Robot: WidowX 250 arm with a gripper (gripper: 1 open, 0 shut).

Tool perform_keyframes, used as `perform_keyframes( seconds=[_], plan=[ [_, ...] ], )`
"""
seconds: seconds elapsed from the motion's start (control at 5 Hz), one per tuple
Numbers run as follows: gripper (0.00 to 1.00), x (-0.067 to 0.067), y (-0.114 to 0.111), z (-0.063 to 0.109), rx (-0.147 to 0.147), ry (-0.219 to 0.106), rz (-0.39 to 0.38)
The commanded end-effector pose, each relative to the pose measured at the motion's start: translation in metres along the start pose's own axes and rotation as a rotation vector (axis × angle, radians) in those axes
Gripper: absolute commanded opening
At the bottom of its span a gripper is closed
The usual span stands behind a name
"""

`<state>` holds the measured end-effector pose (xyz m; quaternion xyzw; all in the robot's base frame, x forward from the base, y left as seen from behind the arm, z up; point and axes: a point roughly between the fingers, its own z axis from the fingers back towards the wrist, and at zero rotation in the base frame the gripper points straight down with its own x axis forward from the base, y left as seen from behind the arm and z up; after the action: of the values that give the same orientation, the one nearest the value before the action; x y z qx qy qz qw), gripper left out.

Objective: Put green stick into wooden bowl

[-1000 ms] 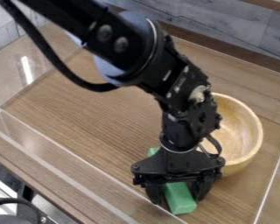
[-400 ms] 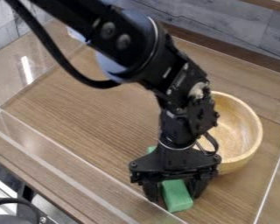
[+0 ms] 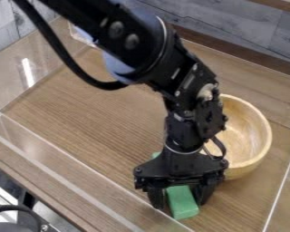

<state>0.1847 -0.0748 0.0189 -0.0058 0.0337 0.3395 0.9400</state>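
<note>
The green stick (image 3: 180, 203) lies on the wooden tabletop near the front edge, its near end and a bit of its far end showing. My gripper (image 3: 180, 191) points straight down over it, open, with one black finger on each side of the stick. Whether the fingers touch it I cannot tell. The stick's middle is hidden behind the gripper body. The wooden bowl (image 3: 249, 134) sits just behind and to the right of the gripper, round and light tan, with nothing visible inside it. The arm covers the bowl's left rim.
A clear plastic wall (image 3: 62, 159) runs along the table's front and left side, close in front of the gripper. The black arm (image 3: 135, 50) reaches in from the upper left. A grey wall stands behind the table.
</note>
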Motion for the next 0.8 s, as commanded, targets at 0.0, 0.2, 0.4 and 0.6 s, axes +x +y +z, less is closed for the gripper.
perform_keyframes(
  seconds=[0.0,0.2,0.4,0.6],
  plan=[
    [0.00,0.005,-0.005,0.005,-0.013,-0.011,0.019],
    [0.00,0.006,-0.005,0.015,-0.005,-0.008,0.008],
    [0.00,0.007,-0.006,0.028,-0.003,-0.003,-0.004],
    [0.00,0.009,-0.009,0.044,-0.013,-0.003,-0.023]
  ],
)
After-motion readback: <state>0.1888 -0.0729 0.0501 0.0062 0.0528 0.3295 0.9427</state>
